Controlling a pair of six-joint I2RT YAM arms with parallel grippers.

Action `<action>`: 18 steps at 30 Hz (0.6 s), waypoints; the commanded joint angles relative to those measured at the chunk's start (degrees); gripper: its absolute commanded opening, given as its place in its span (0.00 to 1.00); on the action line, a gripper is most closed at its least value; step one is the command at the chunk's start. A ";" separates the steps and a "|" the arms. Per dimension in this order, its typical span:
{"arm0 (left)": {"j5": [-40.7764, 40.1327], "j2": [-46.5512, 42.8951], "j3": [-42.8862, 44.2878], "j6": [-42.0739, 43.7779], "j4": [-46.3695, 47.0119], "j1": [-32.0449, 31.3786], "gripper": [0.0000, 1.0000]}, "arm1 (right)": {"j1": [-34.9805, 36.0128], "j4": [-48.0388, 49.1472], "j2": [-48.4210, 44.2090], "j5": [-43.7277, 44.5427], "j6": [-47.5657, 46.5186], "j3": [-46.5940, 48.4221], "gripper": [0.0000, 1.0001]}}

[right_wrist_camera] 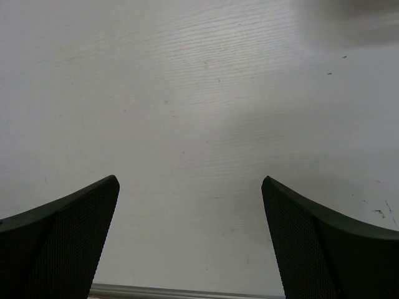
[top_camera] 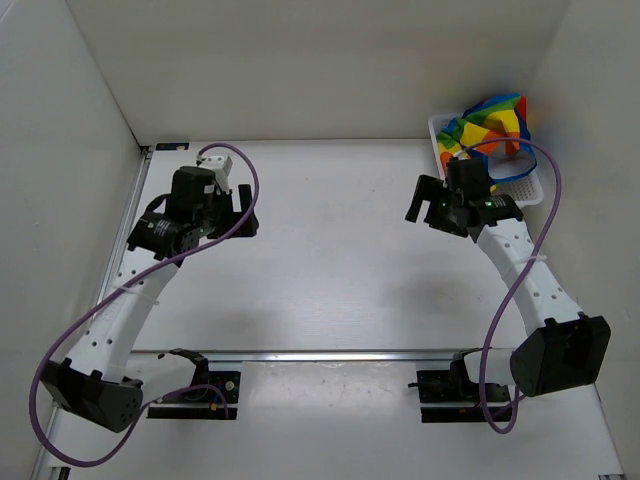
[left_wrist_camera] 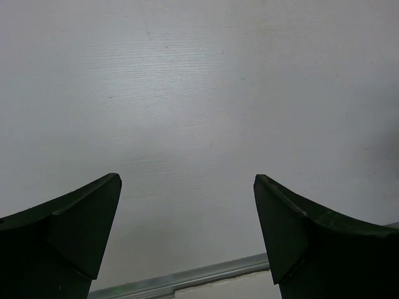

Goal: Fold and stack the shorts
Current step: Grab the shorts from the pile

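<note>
The left fingers [left_wrist_camera: 81,218] were spread wide with nothing between them, only bare white table [left_wrist_camera: 199,93] underneath. The right fingers [right_wrist_camera: 324,237] stood just as wide and just as empty. Both pairs pointed in toward the middle, facing each other across a broad open stretch of table. The shorts [top_camera: 490,122], a crumpled rainbow-striped heap, sat in a white mesh basket [top_camera: 528,192] behind the right fingers, in the far corner where two walls met. The right wrist hung just in front of the basket, and that arm's purple cable [top_camera: 552,200] looped over the basket's rim. Behind the left fingers the side wall [top_camera: 60,150] stood near, with a metal strip [top_camera: 140,200] along that table edge. On the near side of both pairs of fingers a metal rail [top_camera: 330,353] ran across the table.
</note>
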 commanded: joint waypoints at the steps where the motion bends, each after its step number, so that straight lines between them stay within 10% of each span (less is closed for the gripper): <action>1: -0.31 -2.59 -0.85 -0.43 -0.54 0.21 1.00 | -0.31 -0.12 -0.52 2.61 0.26 -0.03 1.00; 12: 0.04 -5.39 -5.24 -6.31 -0.54 0.21 1.00 | -0.92 -4.77 -0.88 12.79 0.87 4.00 1.00; 15: 0.04 -5.93 -5.86 -7.02 -0.54 0.21 1.00 | -5.31 -4.77 2.37 15.43 0.87 8.48 0.58; 16: 0.04 -5.93 -6.38 -7.02 -0.54 0.21 1.00 | -6.80 -4.77 5.08 15.44 1.56 9.62 0.23; 18: -0.66 -5.93 -6.39 -7.02 -0.54 0.21 1.00 | -11.02 -4.16 8.69 15.44 2.62 14.27 0.00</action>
